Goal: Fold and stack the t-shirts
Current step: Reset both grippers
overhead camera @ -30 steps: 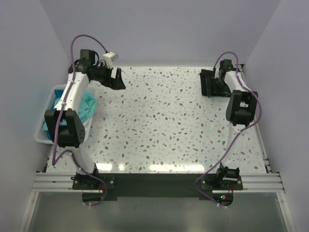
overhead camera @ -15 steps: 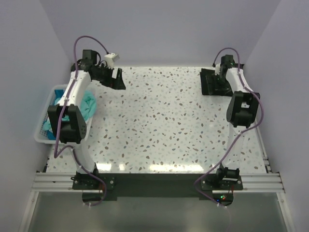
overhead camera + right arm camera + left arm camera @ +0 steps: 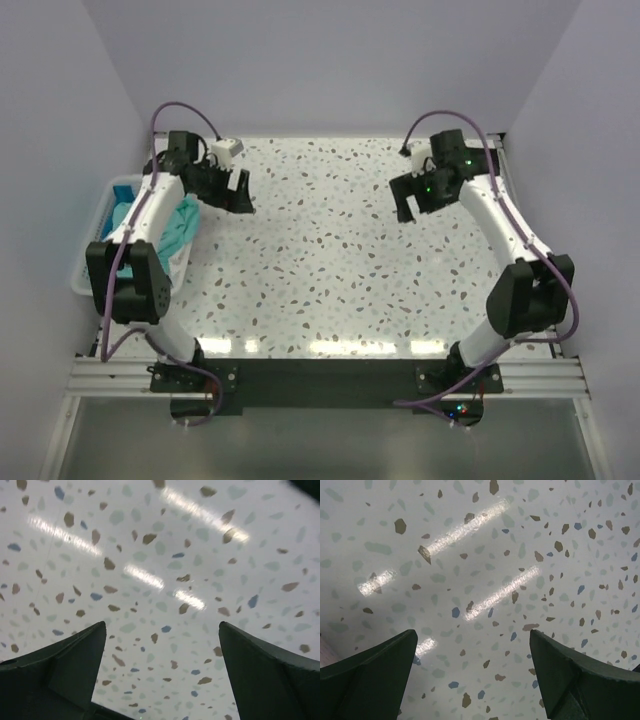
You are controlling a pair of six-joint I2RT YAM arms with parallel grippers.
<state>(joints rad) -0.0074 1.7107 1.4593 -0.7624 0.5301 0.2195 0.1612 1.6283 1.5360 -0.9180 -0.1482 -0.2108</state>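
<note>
Teal t-shirts (image 3: 183, 222) lie bunched in the white basket (image 3: 88, 268) at the table's left edge, partly behind my left arm. A black t-shirt lies at the table's back right corner, partly behind my right arm; a dark edge sits in the top right corner of the right wrist view (image 3: 306, 485) and I cannot tell what it is. My left gripper (image 3: 240, 195) is open and empty above the bare speckled table at the back left, to the right of the basket; its wrist view (image 3: 472, 635) shows only tabletop between the fingers. My right gripper (image 3: 405, 205) is open and empty above the table at the back right (image 3: 162, 625).
The speckled table (image 3: 320, 270) is walled in at the back and on both sides. The basket hangs over the table's left edge. A black strip and a metal rail (image 3: 320, 372) run along the near edge by the arm bases.
My right arm has swung out of the back right corner, and its gripper is now further left and nearer. My left gripper has shifted slightly nearer. Both stay open and empty.
</note>
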